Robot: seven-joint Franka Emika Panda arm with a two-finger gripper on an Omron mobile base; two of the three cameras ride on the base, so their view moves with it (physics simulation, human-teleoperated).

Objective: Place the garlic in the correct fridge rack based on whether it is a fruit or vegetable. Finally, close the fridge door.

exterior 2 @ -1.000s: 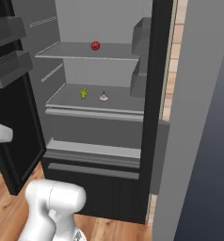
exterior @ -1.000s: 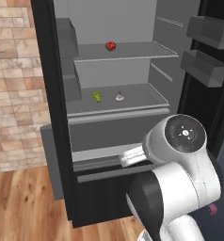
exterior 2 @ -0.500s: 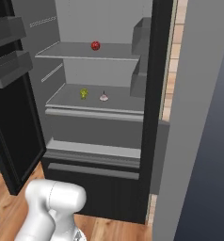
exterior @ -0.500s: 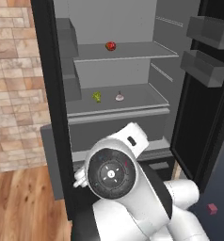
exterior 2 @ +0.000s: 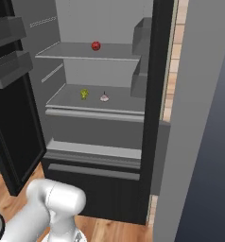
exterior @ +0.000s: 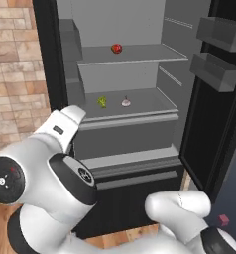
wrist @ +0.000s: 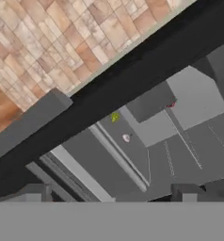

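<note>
The garlic (exterior: 126,102) (exterior 2: 104,98) rests on the fridge rack (exterior: 130,119) (exterior 2: 93,114), just right of the small green vegetable (exterior: 102,101) (exterior 2: 84,93). In the hand view the garlic (wrist: 126,138) is a far-off pale dot on that rack (wrist: 111,150). My gripper (wrist: 111,195) is open, with nothing between its fingertips (wrist: 187,192), well outside the fridge. The fridge door (exterior: 214,129) (exterior 2: 12,132) stands wide open, its grey bins (exterior: 216,72) facing inward.
A red round fruit (exterior: 116,48) (exterior 2: 96,45) lies on the thinner upper shelf. The bottom drawer (exterior: 135,178) (exterior 2: 93,170) is closed. A brick wall (exterior: 16,74) flanks the fridge. My white arm (exterior: 55,168) fills the lower left. A small pink cube (exterior: 223,220) lies on the floor.
My arm has swung from the right side of the left base view across to its lower left. The garlic, vegetable, fruit and door have not moved.
</note>
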